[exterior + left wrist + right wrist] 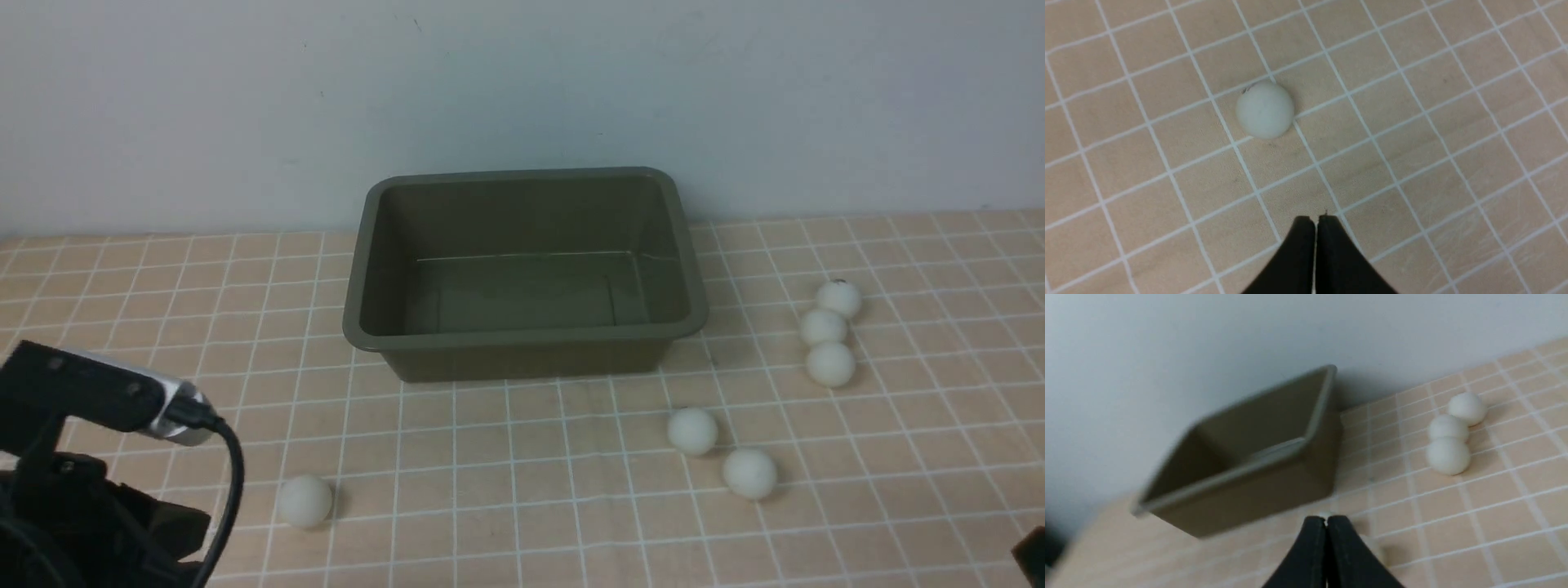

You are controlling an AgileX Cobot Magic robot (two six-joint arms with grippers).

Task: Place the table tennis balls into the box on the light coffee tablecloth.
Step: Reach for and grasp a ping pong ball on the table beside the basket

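Observation:
The olive-green box stands empty at the back middle of the light coffee tablecloth. Several table tennis balls lie on the cloth. One ball is at the front left, two are in front of the box's right corner, and three are in a row at the right. My left gripper hangs shut above the cloth, a short way from the front-left ball, holding nothing. My right gripper is shut and empty, facing the box and the row of three. Another ball is half hidden behind its fingers.
A pale wall rises right behind the box. My left arm's wrist camera and cable fill the front-left corner. A dark bit of the right arm shows at the front-right edge.

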